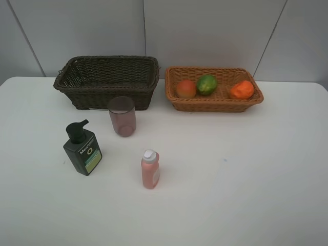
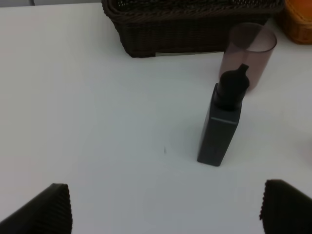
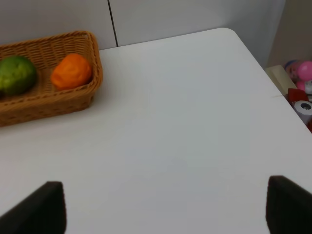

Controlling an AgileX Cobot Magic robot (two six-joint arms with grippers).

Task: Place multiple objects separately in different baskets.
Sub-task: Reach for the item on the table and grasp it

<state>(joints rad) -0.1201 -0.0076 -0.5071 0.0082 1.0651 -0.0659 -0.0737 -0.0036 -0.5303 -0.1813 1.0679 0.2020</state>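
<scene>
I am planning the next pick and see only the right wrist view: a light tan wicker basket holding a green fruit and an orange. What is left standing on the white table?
Observer: Three things: a dark green pump bottle, a translucent mauve cup and a pink white-capped bottle, all upright.
Operator: Does the light tan wicker basket hold anything else?
Observer: Yes, a red-yellow peach, beside the green fruit on the side away from the orange.
Operator: Is there another basket?
Observer: A dark brown wicker basket, deeper, stands left of the tan one in the high view; nothing shows inside it.
</scene>
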